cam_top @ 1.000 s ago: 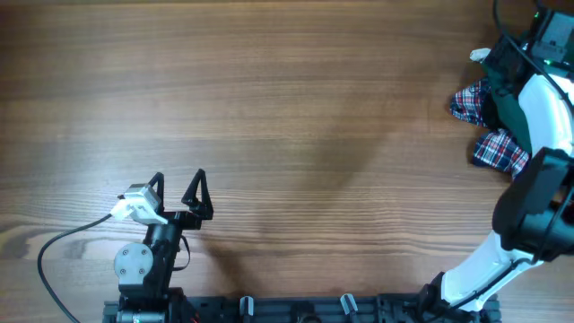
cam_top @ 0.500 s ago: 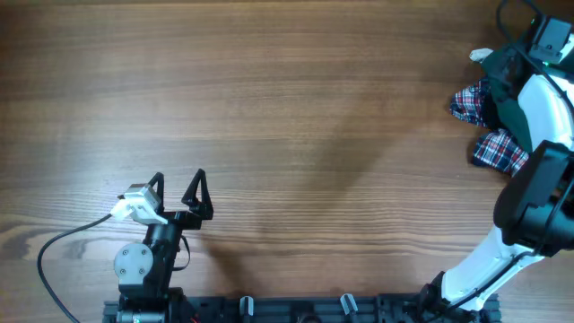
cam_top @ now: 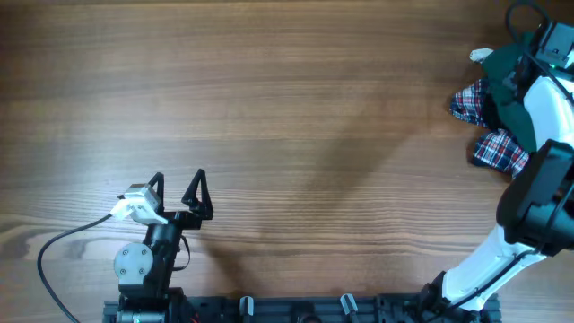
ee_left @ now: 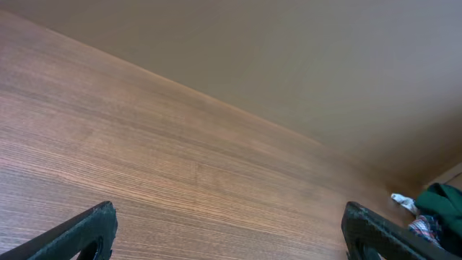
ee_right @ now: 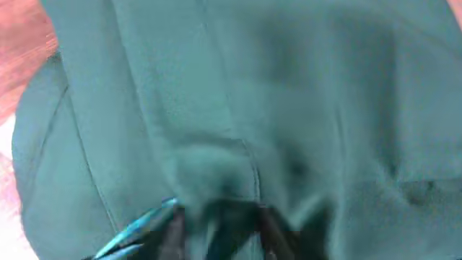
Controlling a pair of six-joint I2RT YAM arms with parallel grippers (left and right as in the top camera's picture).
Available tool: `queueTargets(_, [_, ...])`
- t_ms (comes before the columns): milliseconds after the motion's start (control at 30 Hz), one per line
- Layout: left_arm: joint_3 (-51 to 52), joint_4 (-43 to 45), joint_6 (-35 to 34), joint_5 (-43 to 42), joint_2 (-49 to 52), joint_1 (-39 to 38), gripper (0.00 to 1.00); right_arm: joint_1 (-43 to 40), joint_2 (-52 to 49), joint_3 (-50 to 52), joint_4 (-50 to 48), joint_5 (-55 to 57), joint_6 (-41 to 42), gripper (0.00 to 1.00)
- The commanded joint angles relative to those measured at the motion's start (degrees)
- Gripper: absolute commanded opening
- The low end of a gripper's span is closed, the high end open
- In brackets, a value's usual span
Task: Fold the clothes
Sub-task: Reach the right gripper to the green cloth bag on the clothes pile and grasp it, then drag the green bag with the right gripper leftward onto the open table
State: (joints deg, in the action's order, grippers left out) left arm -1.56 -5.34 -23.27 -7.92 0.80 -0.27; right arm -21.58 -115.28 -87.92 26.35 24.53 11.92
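1. Overhead view. The green garment (cam_top: 504, 85) lies bunched at the table's (cam_top: 287, 108) far right edge, on top of a plaid shirt (cam_top: 499, 149). The right arm (cam_top: 547, 99) reaches over the heap and hides its own claw. The left gripper (cam_top: 179, 177) sits near the front edge, well apart from the clothes, with its fingers spread wide and nothing between them.

2. Left wrist view. Both fingers (ee_left: 86, 232) stand at the frame's lower corners, wide apart over bare wood. The garment appears only as a green patch at the far right.

3. Right wrist view. Green cloth fills the frame. The right gripper (ee_right: 220, 220) is narrow, its blurred fingers closed on a raised ridge of the fabric.

4. Step in hand, as judged: picking up the garment to take it off the heap; no folding has begun.

5. Next move, as judged: lift and draw the garment to the open middle of the table, leaving the plaid shirt behind. The cloth is limp and may drag its neighbour along. The left gripper is then needed to spread it flat.
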Motion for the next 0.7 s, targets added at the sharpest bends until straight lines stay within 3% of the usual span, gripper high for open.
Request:
queueTargets(0, [0.39,0.00,0.48,0.74,-0.42,-0.26,1.00,-0.15,-1.64,-0.85,0.44,1.16,0.33,0.14])
queueTargets(67, [0.39,0.00,0.50,0.76,-0.42,-0.26,1.00,-0.15,-1.62,-0.85,0.52,1.16,0.70,0.04])
queueTargets(300, [0.39,0.00,0.48,0.74,-0.42,-0.26,1.00,-0.13,-0.04,-0.92,0.66,0.94,1.97,0.04])
queueTargets(667, [0.39,0.00,0.50,0.74,-0.42,-0.26,1.00,2.67,18.84,-0.92,0.26,-12.61,3.23,0.04])
